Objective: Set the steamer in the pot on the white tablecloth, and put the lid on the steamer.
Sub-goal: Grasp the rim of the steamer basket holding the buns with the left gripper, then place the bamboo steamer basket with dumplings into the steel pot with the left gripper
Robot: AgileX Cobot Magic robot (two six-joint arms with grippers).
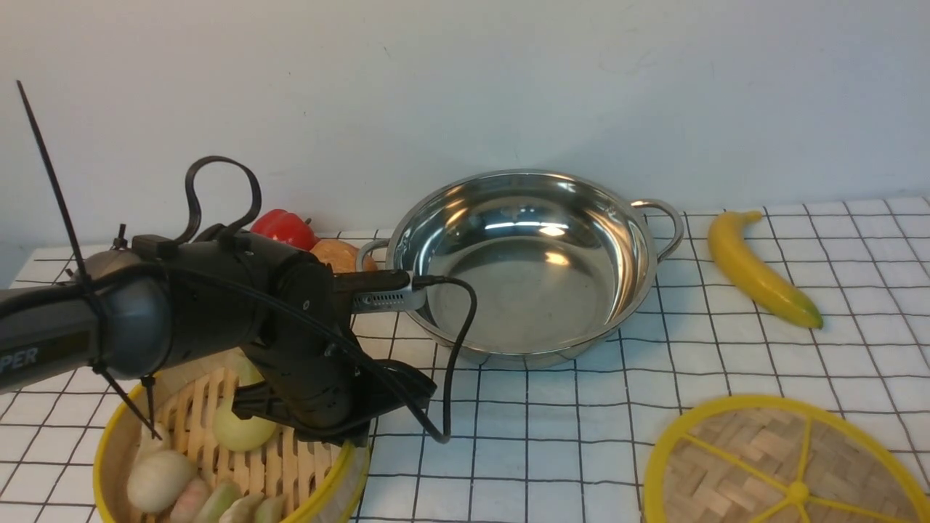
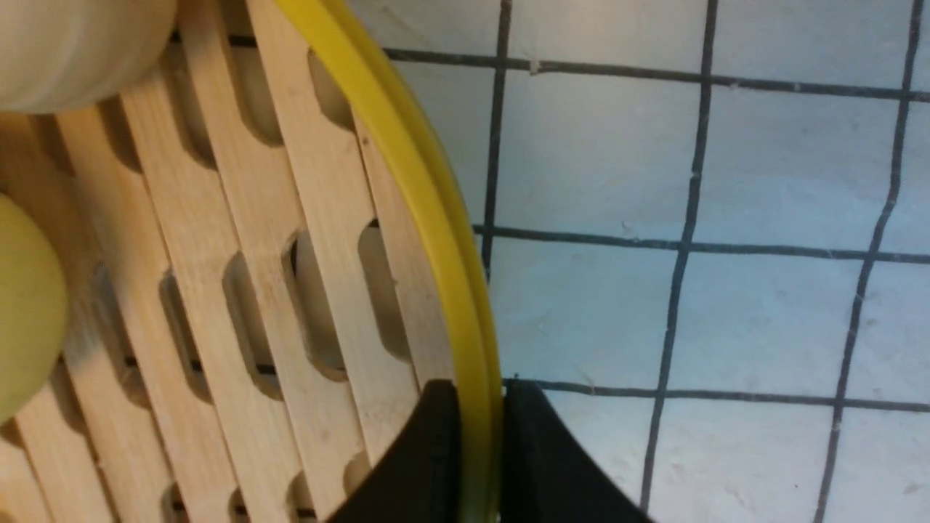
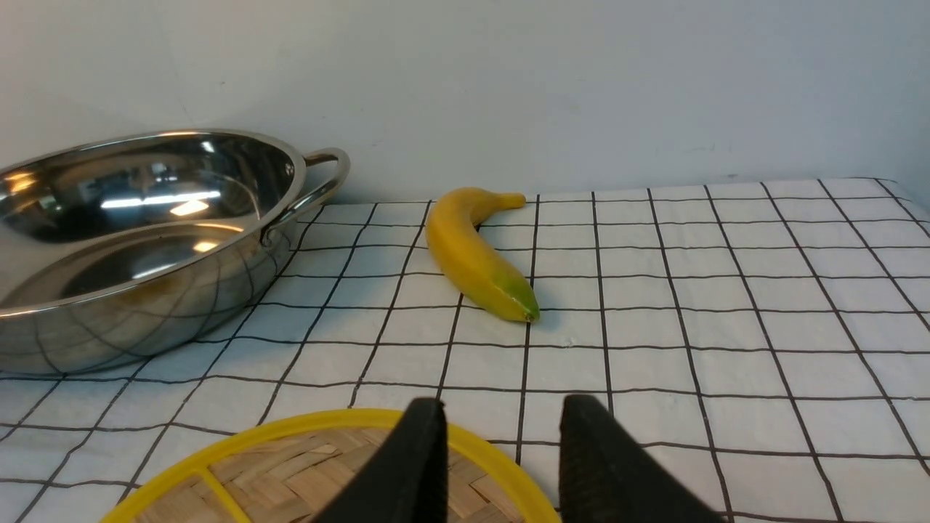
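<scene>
White tablecloth (image 1: 726,363), ruled in thin black squares, covered the bench below a bare pale wall as the two-armed robot worked on the first step of its task. Its left gripper (image 2: 479,407) was clamped on the yellow rim of the steamer (image 1: 190,414), one finger inside the basket and one outside, on the side facing the pot (image 1: 523,290). The steamer, carrying toy buns (image 1: 156,479) and dumplings, was at the near left of the cloth; whether it rested there or was already raised could not be told. The pot stood empty toward the back, a little apart from the basket. The lid (image 1: 770,465) lay flat at the near right, where the right gripper (image 3: 501,436) hung over its rim with jaws apart, holding nothing. A banana (image 1: 759,272) lay beyond the lid (a red pepper (image 1: 285,226) peeked out behind the left arm). Next, by the look of it, the basket would need lifting above the pot's rim, level so the buns did not roll, then lowering squarely inside; the fit looked close.
</scene>
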